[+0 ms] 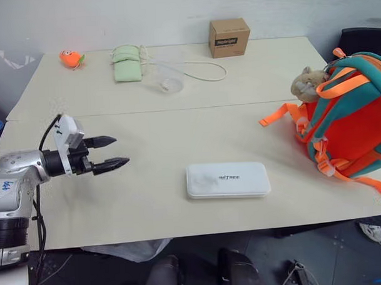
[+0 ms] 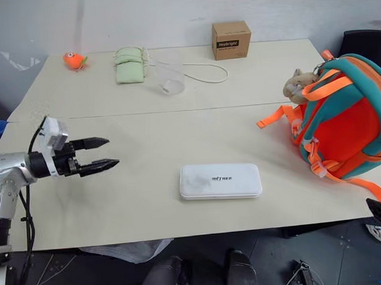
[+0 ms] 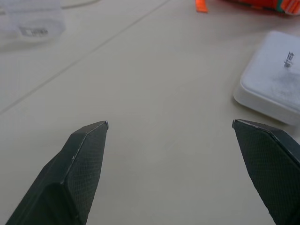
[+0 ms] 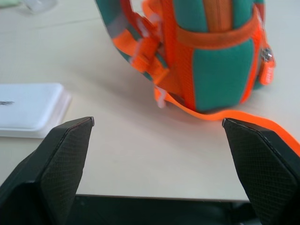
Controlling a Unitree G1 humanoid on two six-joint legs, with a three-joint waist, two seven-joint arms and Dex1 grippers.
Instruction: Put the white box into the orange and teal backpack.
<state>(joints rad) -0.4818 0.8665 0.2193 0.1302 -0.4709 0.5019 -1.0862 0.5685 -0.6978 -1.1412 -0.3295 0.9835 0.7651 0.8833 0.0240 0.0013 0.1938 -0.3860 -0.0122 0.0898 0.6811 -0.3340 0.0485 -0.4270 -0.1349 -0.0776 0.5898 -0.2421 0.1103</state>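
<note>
The white box (image 1: 228,180) lies flat near the table's front edge, grey lettering on its lid; it also shows in the left wrist view (image 3: 274,77) and the right wrist view (image 4: 29,109). The orange and teal backpack (image 1: 352,118) stands upright at the table's right end, with a tan plush charm (image 1: 306,83) at its top. My left gripper (image 1: 112,153) hovers over the table's left side, open and empty, pointing toward the box a hand's width away. In the right wrist view my right gripper (image 4: 158,123) is open and empty, facing the backpack (image 4: 220,56) from off the table's front edge.
At the back of the table sit a brown cardboard cube (image 1: 229,37), a clear plastic cup (image 1: 170,78), a pale green pouch (image 1: 127,63) with a white cord, and a small orange toy (image 1: 71,58). A dark chair (image 1: 364,41) stands behind the backpack.
</note>
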